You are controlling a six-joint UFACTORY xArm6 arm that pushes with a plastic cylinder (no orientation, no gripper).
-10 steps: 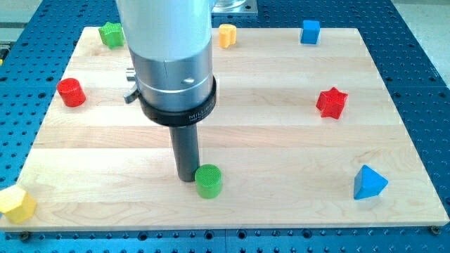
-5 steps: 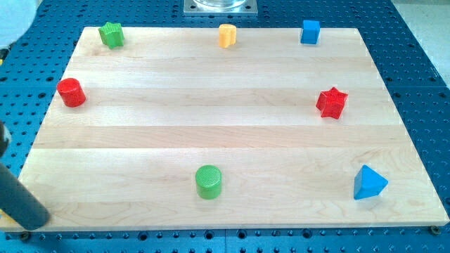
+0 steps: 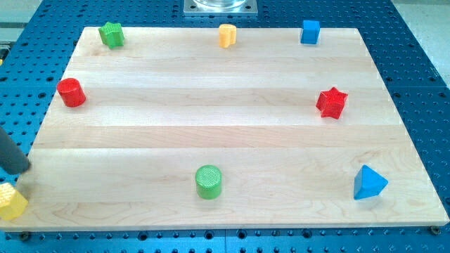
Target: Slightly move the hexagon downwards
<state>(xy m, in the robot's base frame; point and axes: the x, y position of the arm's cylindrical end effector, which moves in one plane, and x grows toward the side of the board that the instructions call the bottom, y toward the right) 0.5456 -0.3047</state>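
Observation:
The yellow hexagon (image 3: pixel 10 204) lies at the board's bottom left corner, partly cut off by the view's left edge. My tip (image 3: pixel 20 171) is the end of the dark rod coming in from the view's left edge. It stands just above the hexagon, close to its upper side; I cannot tell if it touches.
On the wooden board (image 3: pixel 225 140) lie a green cylinder (image 3: pixel 208 181), a blue triangle (image 3: pixel 368 183), a red star (image 3: pixel 331 102), a red cylinder (image 3: pixel 71 93), a green star (image 3: pixel 110 34), a yellow-orange block (image 3: pixel 226 35) and a blue cube (image 3: pixel 310 31).
The rod left the green cylinder and swept to the bottom left corner, covering the hexagon, then slid level to just above it in the view. The hexagon now sits slightly further left.

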